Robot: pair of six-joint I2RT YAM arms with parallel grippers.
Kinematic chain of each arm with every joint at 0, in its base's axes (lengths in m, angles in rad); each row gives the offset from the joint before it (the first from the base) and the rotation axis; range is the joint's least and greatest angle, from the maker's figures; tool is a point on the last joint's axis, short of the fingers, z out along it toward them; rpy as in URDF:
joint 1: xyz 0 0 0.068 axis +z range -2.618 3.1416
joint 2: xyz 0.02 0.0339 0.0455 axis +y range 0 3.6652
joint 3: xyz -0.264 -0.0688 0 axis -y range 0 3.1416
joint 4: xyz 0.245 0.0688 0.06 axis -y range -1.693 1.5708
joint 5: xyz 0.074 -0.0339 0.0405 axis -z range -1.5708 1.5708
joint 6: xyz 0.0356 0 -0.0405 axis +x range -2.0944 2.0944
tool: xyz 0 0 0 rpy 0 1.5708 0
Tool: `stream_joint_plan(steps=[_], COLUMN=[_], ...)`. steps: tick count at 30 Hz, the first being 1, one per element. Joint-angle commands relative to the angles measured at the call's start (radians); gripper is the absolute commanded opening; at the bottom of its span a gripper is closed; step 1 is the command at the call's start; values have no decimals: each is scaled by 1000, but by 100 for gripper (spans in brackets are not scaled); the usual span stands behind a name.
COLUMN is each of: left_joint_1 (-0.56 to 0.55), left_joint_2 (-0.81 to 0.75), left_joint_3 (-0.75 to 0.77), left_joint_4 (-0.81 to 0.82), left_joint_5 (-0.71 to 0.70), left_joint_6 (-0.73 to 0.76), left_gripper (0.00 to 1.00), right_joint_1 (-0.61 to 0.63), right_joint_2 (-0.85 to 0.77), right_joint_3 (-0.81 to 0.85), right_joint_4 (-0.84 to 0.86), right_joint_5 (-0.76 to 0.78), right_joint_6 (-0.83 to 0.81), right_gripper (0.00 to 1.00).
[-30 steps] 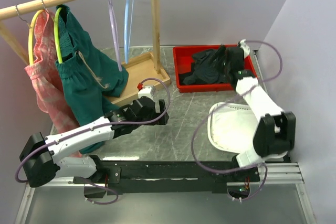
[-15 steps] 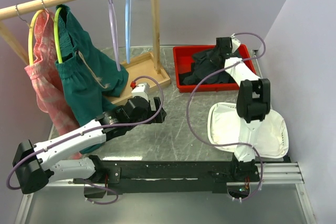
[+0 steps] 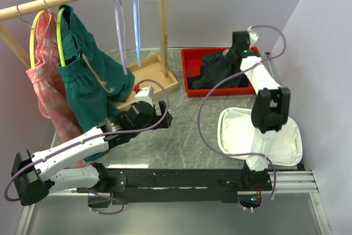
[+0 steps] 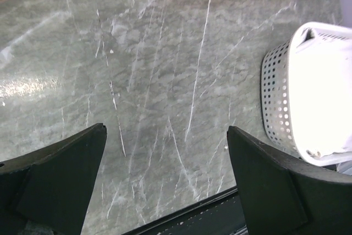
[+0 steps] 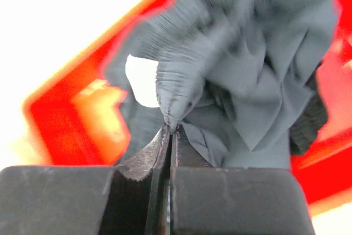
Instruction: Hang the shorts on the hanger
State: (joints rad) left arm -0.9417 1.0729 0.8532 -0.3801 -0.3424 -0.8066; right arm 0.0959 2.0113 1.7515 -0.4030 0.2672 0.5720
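In the right wrist view the shorts (image 5: pixel 247 81) and the red bin (image 5: pixel 60 119) are blurred, and the area beyond the bin's rim is washed out to white. From above, the fingertips of the right gripper (image 3: pixel 231 54) are lost against the black cloth. In the left wrist view the white basket (image 4: pixel 286 81) runs off the right edge, and the bin is only a strip at the top.
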Motion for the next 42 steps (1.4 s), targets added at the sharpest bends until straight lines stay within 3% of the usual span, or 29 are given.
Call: stream_joint_plan(steps=[1, 7, 16, 19, 23, 31, 34, 37, 42], left_joint_1=[1, 1, 1, 1, 1, 3, 3, 3, 3], left_joint_2=[-50, -65, -99, -111, -139, -171, -154, -81, 96], left_joint_3=[-5, 10, 27, 37, 35, -43, -115, -140, -92], left_joint_4=[49, 46, 43, 37, 12, -25, 71, 136, 184], left_joint_5=[-44, -64, -92, -93, -121, -178, -107, -29, 55], left_joint_6=[6, -6, -32, -40, -60, -167, -201, -221, -218], left_gripper=[96, 97, 97, 98, 97, 74, 68, 64, 63], right_joint_1=[11, 76, 255, 332, 441, 634, 640, 640, 650], right_joint_2=[-250, -397, -598, -667, -820, -1101, -1167, -1253, -1257], right_joint_3=[147, 258, 276, 215, -114, -936, -1108, -1179, -1175], right_joint_4=[-23, -76, -56, -34, 67, 296, 245, 156, 69], right_joint_5=[-2, -23, -17, -13, -43, -31, 1, 33, -43], right_joint_6=[-60, -104, -144, -141, -90, 133, 239, 272, 237], right_gripper=[0, 0, 0, 0, 0, 0, 0, 0, 17])
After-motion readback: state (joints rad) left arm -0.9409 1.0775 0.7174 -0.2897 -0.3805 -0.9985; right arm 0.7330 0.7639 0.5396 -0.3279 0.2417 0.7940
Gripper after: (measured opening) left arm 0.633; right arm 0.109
